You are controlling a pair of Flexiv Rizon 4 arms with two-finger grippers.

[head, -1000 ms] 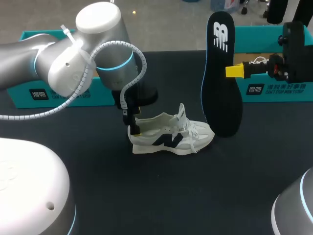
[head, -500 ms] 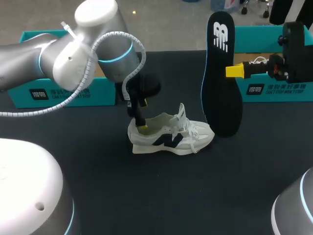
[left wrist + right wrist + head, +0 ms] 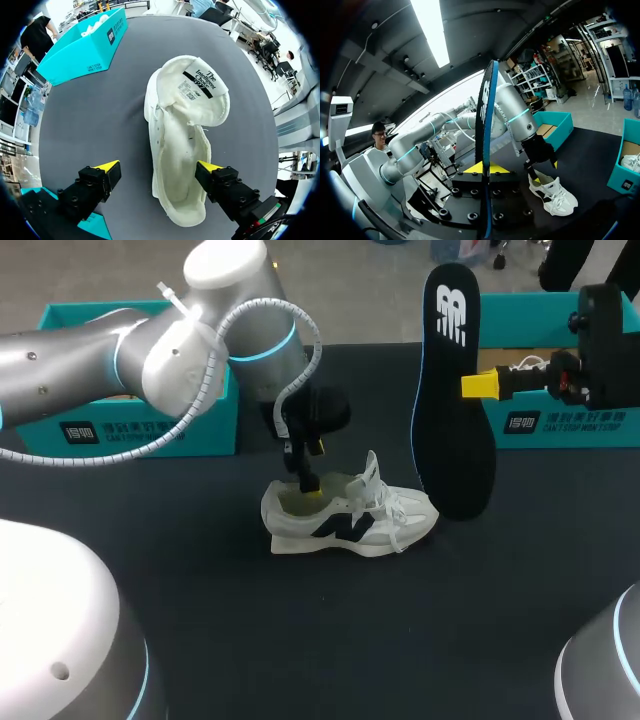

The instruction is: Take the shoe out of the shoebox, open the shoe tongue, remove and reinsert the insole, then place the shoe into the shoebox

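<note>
Your white mesh sneaker [image 3: 345, 518] unboxed; black foam insole [image 3: 452, 410] out, held beside sneaker by right pincer [image 3: 484, 169]; left pincer [image 3: 158, 169] wide above sneaker. Reinsertion, reboxing remain.

White mesh sneaker [image 3: 350, 520], upright, tongue open | black blue-edged insole [image 3: 452, 390], on end beside its toe | teal cardboard shoebox [image 3: 130, 425] behind
</note>
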